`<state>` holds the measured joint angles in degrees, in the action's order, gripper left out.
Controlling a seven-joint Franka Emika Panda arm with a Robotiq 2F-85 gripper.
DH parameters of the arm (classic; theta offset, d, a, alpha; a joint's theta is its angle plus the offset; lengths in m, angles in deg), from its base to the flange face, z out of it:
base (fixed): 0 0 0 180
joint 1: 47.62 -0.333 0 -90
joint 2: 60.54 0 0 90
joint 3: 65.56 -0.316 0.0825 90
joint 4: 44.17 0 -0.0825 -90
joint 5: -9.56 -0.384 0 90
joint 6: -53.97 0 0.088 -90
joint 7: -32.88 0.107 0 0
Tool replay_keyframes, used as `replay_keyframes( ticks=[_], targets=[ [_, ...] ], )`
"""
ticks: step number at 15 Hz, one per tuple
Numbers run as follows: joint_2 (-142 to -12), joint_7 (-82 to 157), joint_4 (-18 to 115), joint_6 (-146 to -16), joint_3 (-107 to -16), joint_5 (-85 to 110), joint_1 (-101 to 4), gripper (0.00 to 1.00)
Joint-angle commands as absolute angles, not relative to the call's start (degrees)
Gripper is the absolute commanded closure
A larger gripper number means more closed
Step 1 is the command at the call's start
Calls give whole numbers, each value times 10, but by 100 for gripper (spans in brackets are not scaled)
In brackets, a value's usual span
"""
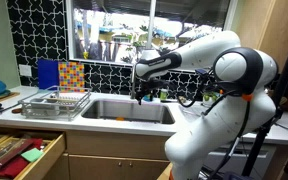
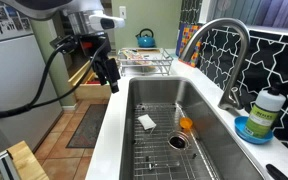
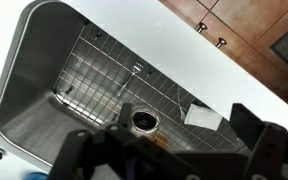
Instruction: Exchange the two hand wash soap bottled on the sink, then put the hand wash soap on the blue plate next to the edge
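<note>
Starting at the small round teal-blue plate (image 2: pixel 246 131): sits on the pale worktop (image 2: pixel 106 150) along the long rim of the wide rectangular stainless-steel sink (image 2: pixel 156 95), just beside the foot of the tall curved metal tap (image 2: pixel 224 45). Carries an upright white soap bottle with a black cap (image 2: pixel 268 108), label too small to read. Just past it, at the picture's corner, a dark object (image 2: pixel 284 172), cut off and impossible to name.

Down in the basin: a wire grid (image 3: pixel 104 70), a round drain (image 3: pixel 144 120), a white folded cloth (image 2: pixel 146 122) and a small orange item (image 2: pixel 186 125), too blurred to identify.

Across the basin, above the opposite rim: the black gripper (image 2: pixel 112 82) on the white robot arm (image 1: pixel 224 90), touching nothing. Jaws wide in the wrist view, with grid, drain, cloth and orange item between the blurred dark fingers (image 3: pixel 79 155); holds nothing.

Farther out along the worktop: a wire dish rack (image 2: pixel 149 62) and a blue kettle (image 2: pixel 145 40). Below, an open wooden drawer (image 1: pixel 19 152), contents indistinct. From the front, hides part of the worktop beside the sink behind the arm.
</note>
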<state>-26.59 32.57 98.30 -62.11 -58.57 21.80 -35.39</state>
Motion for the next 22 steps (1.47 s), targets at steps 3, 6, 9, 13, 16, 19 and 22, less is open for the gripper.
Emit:
replay_keyframes(
  ticks=[3,6,9,13,16,19,22],
  targets=[
    [-266,327,982,-619,-583,220,-357,0],
    [-266,327,982,-619,-583,220,-357,0],
    [-335,351,947,-715,-572,235,-343,0],
    [-427,345,859,-754,-547,227,-323,0],
    [-482,343,797,-745,-525,220,-314,0],
    [-524,333,751,-725,-505,214,-308,0],
    [-521,344,759,-744,-501,223,-307,0]
  ],
)
